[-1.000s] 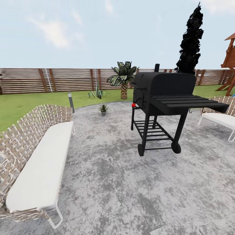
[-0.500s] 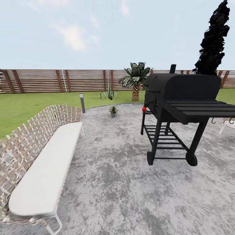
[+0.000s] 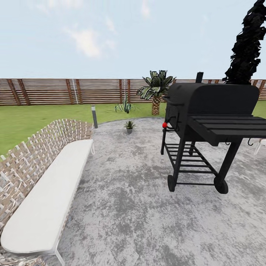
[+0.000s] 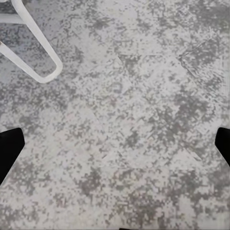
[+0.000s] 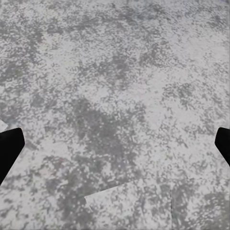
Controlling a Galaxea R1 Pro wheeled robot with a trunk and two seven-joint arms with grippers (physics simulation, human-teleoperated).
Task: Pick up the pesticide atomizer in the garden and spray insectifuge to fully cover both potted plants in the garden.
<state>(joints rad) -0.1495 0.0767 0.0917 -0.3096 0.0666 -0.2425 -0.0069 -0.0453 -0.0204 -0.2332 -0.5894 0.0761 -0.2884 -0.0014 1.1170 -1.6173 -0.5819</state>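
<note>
On the grey patio point(image 3: 140, 207), a black grill point(image 3: 210, 125) stands at 3 o'clock and a wicker bench point(image 3: 40, 184) with a white cushion at 9 o'clock. One small potted plant point(image 3: 129, 126) sits at 12 o'clock on the patio's far edge, a palm point(image 3: 156, 88) and slatted fence point(image 3: 55, 91) behind it. Both wrist views look at paving; the left gripper point(image 4: 115, 146) and right gripper point(image 5: 115, 146) have dark fingertips spread wide, holding nothing.

Both pincers point(image 4: 115, 143) point(image 5: 115, 143) spread wide

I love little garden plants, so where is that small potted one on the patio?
In the head view, the small potted plant sits at the patio's far edge, between the short post light and the black grill.
</note>
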